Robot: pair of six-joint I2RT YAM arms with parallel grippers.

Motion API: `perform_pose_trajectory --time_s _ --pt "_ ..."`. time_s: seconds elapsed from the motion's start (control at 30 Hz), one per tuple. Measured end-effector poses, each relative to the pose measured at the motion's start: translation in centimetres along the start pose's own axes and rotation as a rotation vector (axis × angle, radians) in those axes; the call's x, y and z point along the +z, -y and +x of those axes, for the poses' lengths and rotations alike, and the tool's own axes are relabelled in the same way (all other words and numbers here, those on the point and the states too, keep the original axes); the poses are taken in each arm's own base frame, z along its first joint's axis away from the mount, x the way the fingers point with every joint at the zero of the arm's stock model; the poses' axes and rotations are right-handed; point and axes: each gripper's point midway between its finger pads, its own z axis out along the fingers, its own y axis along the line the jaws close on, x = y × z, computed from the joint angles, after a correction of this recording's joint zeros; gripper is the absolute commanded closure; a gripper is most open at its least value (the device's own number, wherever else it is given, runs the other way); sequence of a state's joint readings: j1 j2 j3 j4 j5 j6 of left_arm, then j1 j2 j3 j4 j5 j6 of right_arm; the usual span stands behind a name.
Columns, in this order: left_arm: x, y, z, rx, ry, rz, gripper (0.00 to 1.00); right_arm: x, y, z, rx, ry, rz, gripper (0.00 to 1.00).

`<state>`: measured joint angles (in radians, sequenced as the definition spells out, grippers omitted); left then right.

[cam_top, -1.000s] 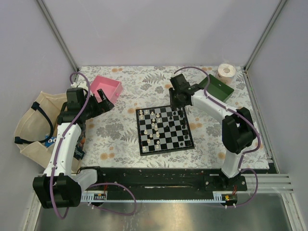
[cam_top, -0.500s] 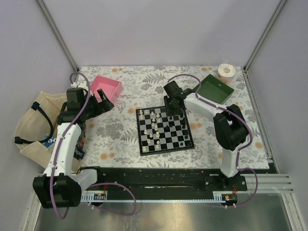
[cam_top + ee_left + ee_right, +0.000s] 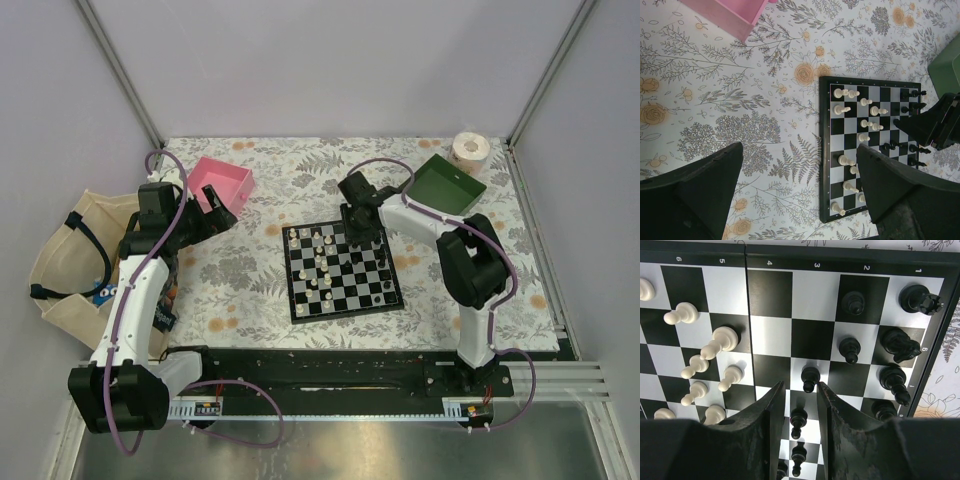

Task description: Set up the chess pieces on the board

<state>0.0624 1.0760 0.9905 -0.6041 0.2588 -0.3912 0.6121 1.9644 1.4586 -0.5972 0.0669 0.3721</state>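
Right gripper is low over the far-right part of the board. Its jaws are only narrowly parted, and a black pawn stands on its square right at the tips. There's a gap on the pawn's left side, so it's released, not clamped. More black pawns sit in line under the fingers. The black pieces stand along the right border, with several pawns further in. The white pieces are upright on the left half. The far squares between the two groups are bare. Left gripper hangs wide open with nothing in it, over cloth near the pink tray, well clear of the board's left edge. The board is mid-table, with open cloth on all sides. The green tray and tape roll are in the far-right corner. A bag lies off the left edge.
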Motion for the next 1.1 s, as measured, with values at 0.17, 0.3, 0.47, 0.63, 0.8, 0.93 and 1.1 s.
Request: perform_pose_trajectory --time_s 0.17,0.3,0.47,0.63,0.8,0.93,1.1 --pt "0.0 0.0 0.0 0.000 0.000 0.000 0.01 0.2 0.1 0.1 0.000 -0.005 0.006 0.62" --pt "0.0 0.0 0.0 0.000 0.000 0.000 0.01 0.5 0.1 0.2 -0.002 -0.009 0.009 0.68" --pt "0.0 0.0 0.0 0.000 0.000 0.000 0.01 0.6 0.2 0.3 -0.003 -0.013 0.012 0.79" --pt "0.0 0.0 0.0 0.000 0.000 0.000 0.01 0.6 0.5 0.2 -0.007 -0.007 0.030 0.90" --pt "0.0 0.0 0.0 0.000 0.000 0.000 0.01 0.6 0.7 0.1 -0.011 -0.001 0.040 0.91" --pt "0.0 0.0 0.0 0.000 0.000 0.000 0.01 0.0 1.5 0.8 -0.012 -0.002 0.061 0.91" --pt "0.0 0.0 0.0 0.000 0.000 0.000 0.01 -1.1 2.3 1.3 -0.008 0.006 0.077 0.91"
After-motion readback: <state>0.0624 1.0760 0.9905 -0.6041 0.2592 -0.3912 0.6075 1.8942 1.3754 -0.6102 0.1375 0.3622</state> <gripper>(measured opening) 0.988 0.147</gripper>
